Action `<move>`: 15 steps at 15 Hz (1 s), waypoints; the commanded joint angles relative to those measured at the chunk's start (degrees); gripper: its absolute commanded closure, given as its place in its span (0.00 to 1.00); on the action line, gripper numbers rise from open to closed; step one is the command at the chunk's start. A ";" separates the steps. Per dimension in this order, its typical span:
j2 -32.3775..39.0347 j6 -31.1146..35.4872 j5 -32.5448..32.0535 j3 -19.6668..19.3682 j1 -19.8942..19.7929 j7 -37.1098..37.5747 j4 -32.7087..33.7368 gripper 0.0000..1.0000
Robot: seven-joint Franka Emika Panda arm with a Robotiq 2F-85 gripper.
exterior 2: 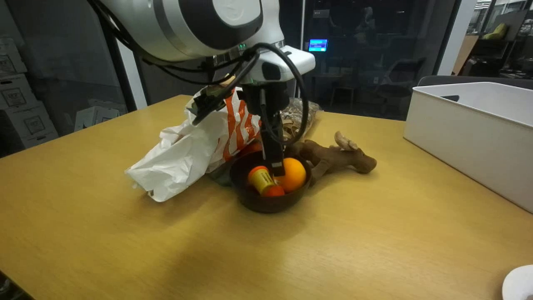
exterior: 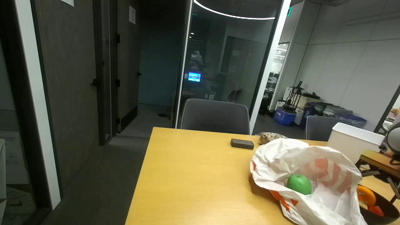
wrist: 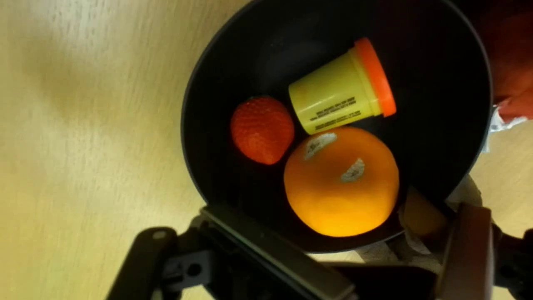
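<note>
My gripper is open, its two fingers wide apart in the wrist view, with nothing held. In an exterior view the gripper points down into a dark bowl, a finger close beside an orange. In the wrist view the orange lies nearest the fingers; whether they touch cannot be told. A yellow tub with an orange lid lies on its side against it. A red strawberry lies beside both in the bowl. A dim yellowish piece shows near the right finger.
A white plastic bag with red stripes lies against the bowl; a green round fruit is in its mouth. A brown plush moose lies behind the bowl. A white bin, a dark block and a white dish are on the table.
</note>
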 commanded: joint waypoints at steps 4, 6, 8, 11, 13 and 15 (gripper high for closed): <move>6.61 1.79 -6.31 -2.28 3.28 10.19 5.09 0.00; 8.16 1.93 -7.63 -3.24 4.18 11.79 5.92 0.00; 9.53 1.90 -7.66 -3.97 4.92 12.18 6.50 0.00; 10.89 1.92 -6.21 -4.62 5.85 10.99 6.92 0.26; 10.54 1.73 -5.47 -4.84 6.28 10.25 6.91 0.41; 8.80 1.74 -5.03 -4.95 6.38 9.50 6.15 0.44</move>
